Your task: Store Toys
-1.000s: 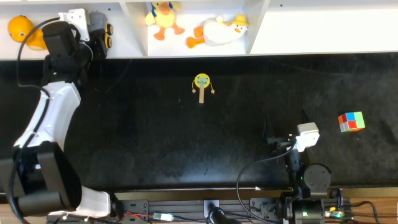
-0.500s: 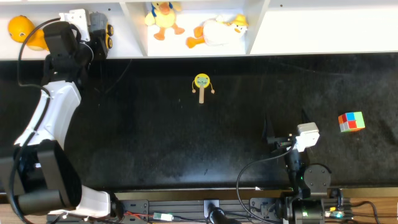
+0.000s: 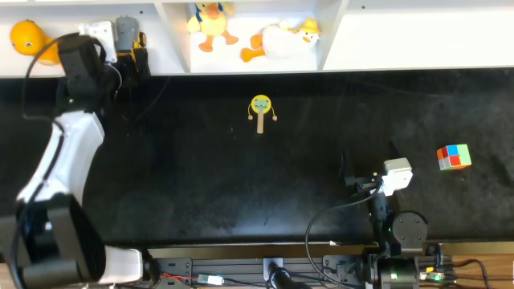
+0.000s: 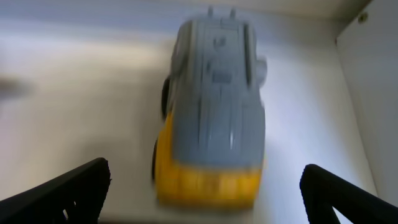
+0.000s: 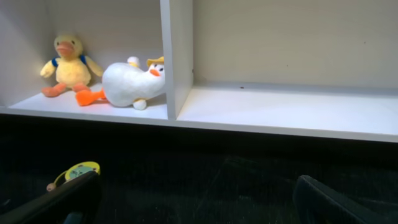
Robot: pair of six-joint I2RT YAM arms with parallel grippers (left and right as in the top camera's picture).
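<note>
The left end effector (image 4: pixel 204 193) is spread, clear of the grey-and-yellow toy car (image 4: pixel 214 118) standing in the shelf's (image 4: pixel 62 93) left compartment. The right end effector (image 5: pixel 202 199) is spread above the black surface (image 5: pixel 249 174).

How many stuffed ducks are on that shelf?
2, both in the middle compartment: a yellow duck sitting upright, a white duck lying beside it. An orange toy far left is partly hidden.

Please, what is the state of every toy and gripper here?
toy car: standing on shelf, not gripped
left gripper: jaws open, either side of toy car
right gripper: jaws open, holding nothing
yellow duck: sitting upright
white duck: lying on side
rattle: lying flat on table
cube: resting on table
</note>
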